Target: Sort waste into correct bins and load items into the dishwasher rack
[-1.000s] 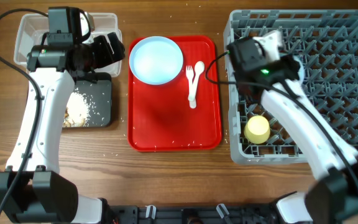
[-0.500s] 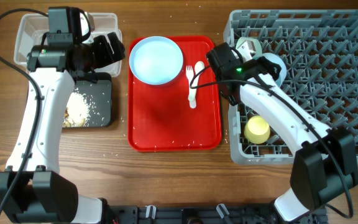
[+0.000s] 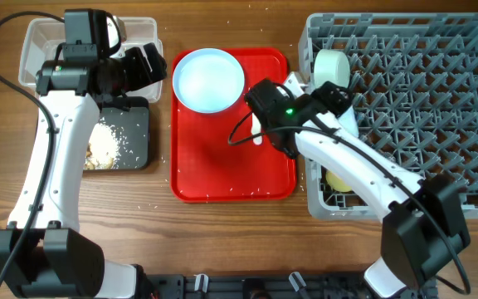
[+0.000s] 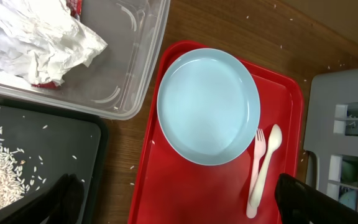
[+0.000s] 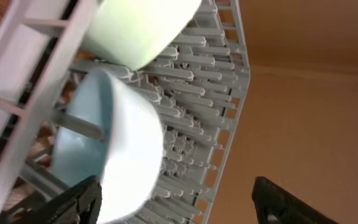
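Observation:
The pale blue bowl (image 5: 114, 155) stands on edge in the grey dishwasher rack (image 3: 438, 108), next to the pale green bowl (image 3: 332, 68). My right gripper (image 3: 332, 95) is open just left of them, holding nothing. The right arm partly hides the yellow cup (image 3: 338, 178) lower in the rack. On the red tray (image 3: 231, 166) lie the pale blue plate (image 3: 209, 79), the white fork (image 4: 255, 168) and the spoon (image 4: 269, 155). My left gripper (image 3: 152, 62) hangs open and empty over the tub's right edge. A crumpled napkin (image 4: 36, 37) lies in the clear tub (image 3: 36, 46). Rice crumbs (image 3: 106, 145) lie in the black tray (image 3: 135, 124).
A red wrapper edge (image 4: 73, 5) peeks out beside the napkin. Loose rice grains speckle the wooden table (image 3: 222, 224) around the red tray. The right arm's forearm crosses the rack's left front corner.
My right gripper opened and let go of the pale blue bowl, which now stands in the rack. The arm drew back left to the red tray's edge. The left arm stayed still.

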`<act>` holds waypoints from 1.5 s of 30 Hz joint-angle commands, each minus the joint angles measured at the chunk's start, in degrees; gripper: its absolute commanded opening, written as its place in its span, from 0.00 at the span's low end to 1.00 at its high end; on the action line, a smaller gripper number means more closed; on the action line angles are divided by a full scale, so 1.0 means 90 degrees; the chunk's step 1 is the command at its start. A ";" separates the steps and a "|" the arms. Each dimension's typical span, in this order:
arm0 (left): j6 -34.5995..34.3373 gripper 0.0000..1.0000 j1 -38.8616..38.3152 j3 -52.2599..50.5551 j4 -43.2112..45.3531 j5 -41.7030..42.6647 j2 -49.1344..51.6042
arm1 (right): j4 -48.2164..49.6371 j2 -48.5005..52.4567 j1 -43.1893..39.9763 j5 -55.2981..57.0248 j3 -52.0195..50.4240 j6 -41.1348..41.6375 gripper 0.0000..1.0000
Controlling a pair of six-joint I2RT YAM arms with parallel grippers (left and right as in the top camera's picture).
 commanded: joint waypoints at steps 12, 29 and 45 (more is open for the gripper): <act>0.0034 1.00 0.0029 0.0083 0.0015 -0.0036 -0.0068 | 0.3349 -0.0828 -0.0216 -0.8051 0.0466 0.1156 1.00; 0.0034 1.00 0.0029 0.0083 0.0017 -0.0036 -0.0068 | 0.3058 0.2358 -0.0804 -0.7924 0.2200 0.5280 1.00; 0.0034 1.00 0.0029 0.0083 0.0017 -0.0036 -0.0068 | 0.4172 0.3094 -0.0750 -0.7390 0.1353 0.6598 0.40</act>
